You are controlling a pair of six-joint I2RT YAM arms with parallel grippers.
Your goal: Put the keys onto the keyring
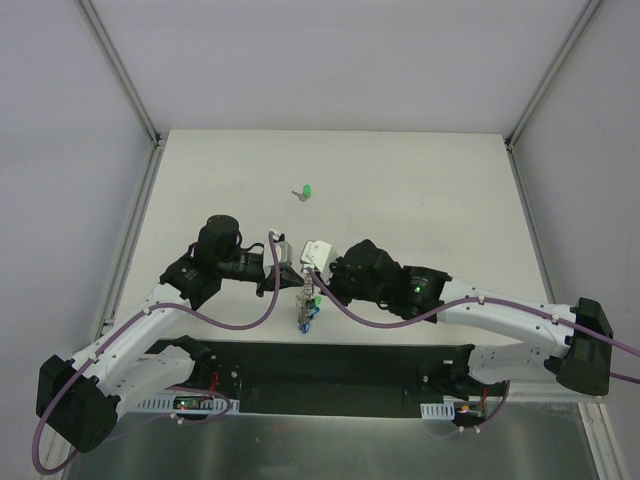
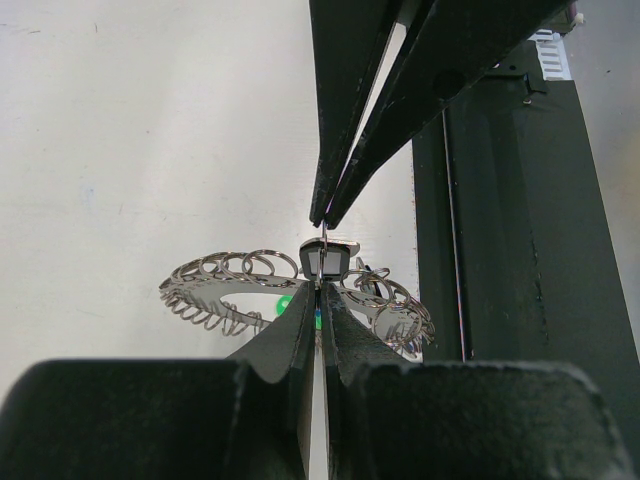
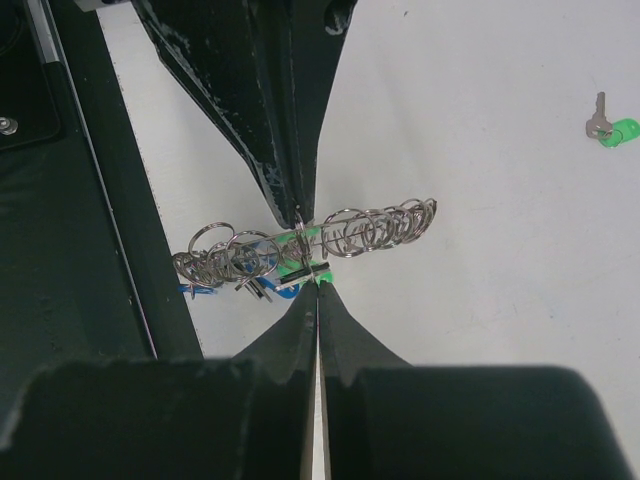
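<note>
**A:** Where is the keyring?

**B:** The keyring [image 3: 375, 228] hangs between the two arms, over the near edge of the counter [image 1: 420, 190]. It shows edge-on, with its wire loops fanned along the rim. I'd say it is held up and not lying flat.

**A:** And the grippers?

**B:** Both are pinched tight. The left gripper [image 2: 318, 298] is closed on the keyring's rim. The right gripper [image 3: 318, 290] is closed too and meets it from the opposite side. Its tips sit at a small dark-framed piece [image 2: 328, 260] on the rim. I cannot tell whether that is a key's head or part of the ring.

**A:** How much is done?

**B:** Part of it, by my reckoning. A blue key [image 3: 192, 290] and a hanging green key [image 3: 290, 240] dangle among the loops, so those two seem to be on.

**A:** What is left?

**B:** A loose green key [image 1: 305, 191] lies on the counter at twelve o'clock from the grippers, well apart from them. From the right wrist it sits at two o'clock of the ring. It is not yet fetched or threaded.
</note>
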